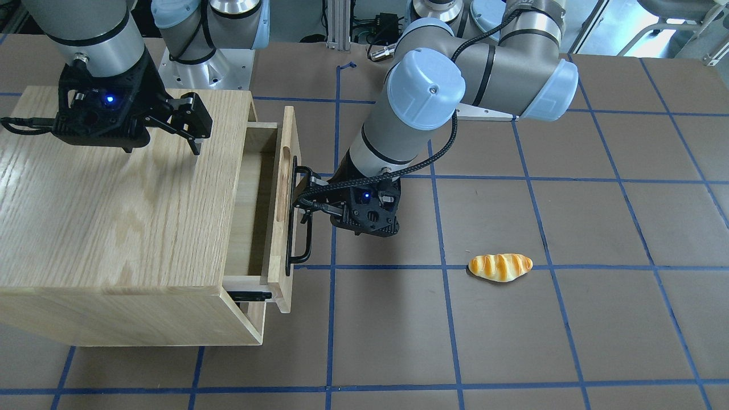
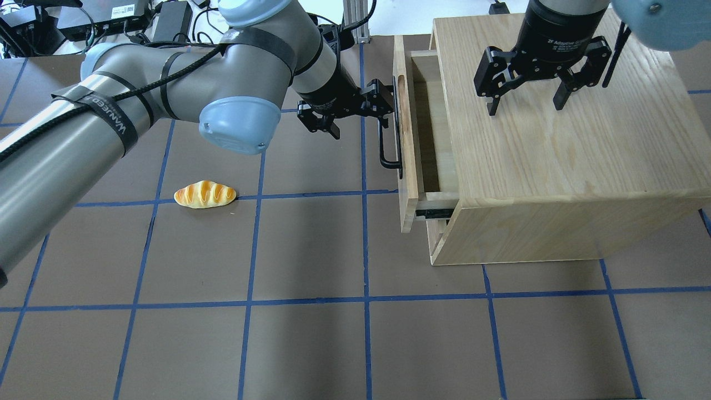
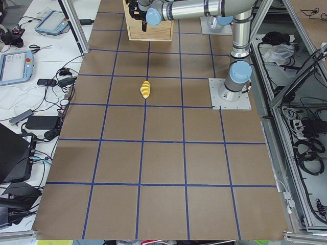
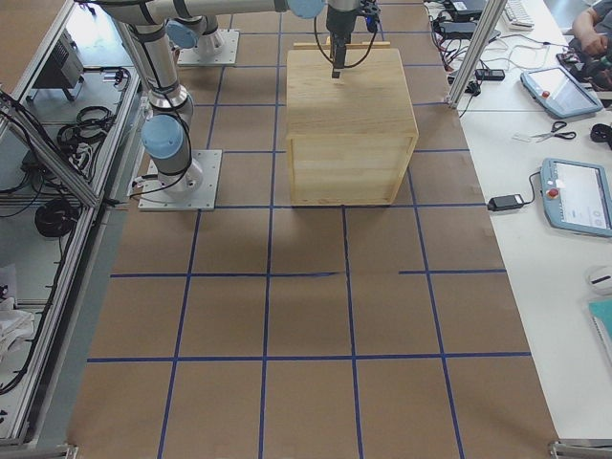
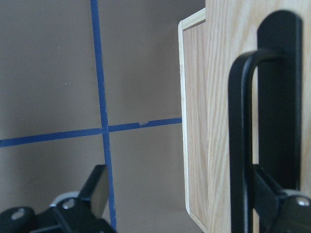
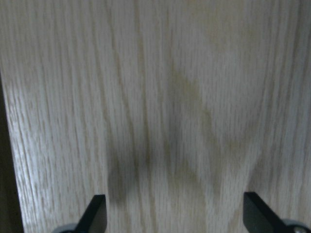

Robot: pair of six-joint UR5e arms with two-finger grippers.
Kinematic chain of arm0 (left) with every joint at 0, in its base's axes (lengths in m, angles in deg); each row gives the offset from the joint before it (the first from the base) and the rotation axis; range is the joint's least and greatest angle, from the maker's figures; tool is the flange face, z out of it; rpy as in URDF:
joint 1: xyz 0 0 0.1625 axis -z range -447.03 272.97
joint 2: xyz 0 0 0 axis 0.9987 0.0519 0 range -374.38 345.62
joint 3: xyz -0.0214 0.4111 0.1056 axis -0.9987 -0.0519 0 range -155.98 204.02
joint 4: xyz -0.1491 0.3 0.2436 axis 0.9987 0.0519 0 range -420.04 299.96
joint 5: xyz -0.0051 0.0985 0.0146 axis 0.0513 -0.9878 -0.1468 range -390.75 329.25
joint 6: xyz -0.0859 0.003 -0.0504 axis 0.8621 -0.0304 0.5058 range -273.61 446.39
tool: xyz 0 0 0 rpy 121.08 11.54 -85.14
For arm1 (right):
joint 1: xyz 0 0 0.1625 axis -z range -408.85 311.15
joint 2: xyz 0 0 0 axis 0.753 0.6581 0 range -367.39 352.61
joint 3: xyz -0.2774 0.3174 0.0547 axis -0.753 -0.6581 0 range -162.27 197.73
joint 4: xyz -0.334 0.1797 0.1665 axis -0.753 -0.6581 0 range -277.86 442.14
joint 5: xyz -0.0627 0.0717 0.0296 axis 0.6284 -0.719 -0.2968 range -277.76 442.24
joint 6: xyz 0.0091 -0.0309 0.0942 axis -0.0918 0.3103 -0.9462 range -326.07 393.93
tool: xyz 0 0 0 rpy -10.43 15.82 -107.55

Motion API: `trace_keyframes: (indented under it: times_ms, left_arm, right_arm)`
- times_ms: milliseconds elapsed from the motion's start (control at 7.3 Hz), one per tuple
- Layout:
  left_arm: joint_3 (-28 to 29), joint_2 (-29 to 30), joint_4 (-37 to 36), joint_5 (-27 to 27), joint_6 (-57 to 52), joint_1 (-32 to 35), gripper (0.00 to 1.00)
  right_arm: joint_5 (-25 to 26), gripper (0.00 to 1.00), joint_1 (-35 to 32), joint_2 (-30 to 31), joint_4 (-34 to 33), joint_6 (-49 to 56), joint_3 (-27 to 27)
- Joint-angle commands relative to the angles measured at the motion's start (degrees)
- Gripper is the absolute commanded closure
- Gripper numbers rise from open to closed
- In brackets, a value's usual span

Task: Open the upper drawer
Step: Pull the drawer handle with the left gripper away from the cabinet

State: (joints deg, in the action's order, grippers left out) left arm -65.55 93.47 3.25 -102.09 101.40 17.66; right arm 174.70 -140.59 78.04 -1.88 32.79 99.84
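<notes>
The upper drawer (image 1: pixel 287 134) (image 2: pixel 408 166) of the light-oak cabinet (image 1: pixel 114 216) (image 2: pixel 555 166) stands partly pulled out, and its inside looks empty. Its long black bar handle (image 1: pixel 308 245) (image 2: pixel 383 150) faces my left arm. My left gripper (image 1: pixel 304 196) (image 2: pixel 361 116) is open at the handle's middle. In the left wrist view one finger (image 5: pixel 274 199) sits right at the handle (image 5: pixel 240 121), by the drawer front (image 5: pixel 218 97), and the other finger (image 5: pixel 97 187) hangs free over the table. My right gripper (image 1: pixel 162 149) (image 2: pixel 525 108) (image 6: pixel 176 216) is open and empty just above the cabinet top.
A toy bread roll (image 1: pixel 500 266) (image 2: pixel 204 194) (image 3: pixel 145 89) lies on the brown table to the robot's left of the drawer. Blue tape lines grid the table. The cabinet (image 4: pixel 349 105) stands on the robot's right side. A drawer slide (image 1: pixel 249 296) shows under the drawer.
</notes>
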Motion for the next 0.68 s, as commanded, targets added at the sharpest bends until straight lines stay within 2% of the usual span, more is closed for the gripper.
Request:
trace_keyframes:
  times_ms: [0,548]
  left_arm:
    - [-0.2,-0.4,1.8,-0.2,-1.3,-1.4,0.0]
    - [-0.9,-2.7,5.4,-0.1,-5.0,-5.4,0.0]
  right_arm:
    - [0.0,0.0,0.0,0.0,0.0,0.0,0.0]
    - [0.0,0.0,0.1,0.0,0.0,0.0,0.0]
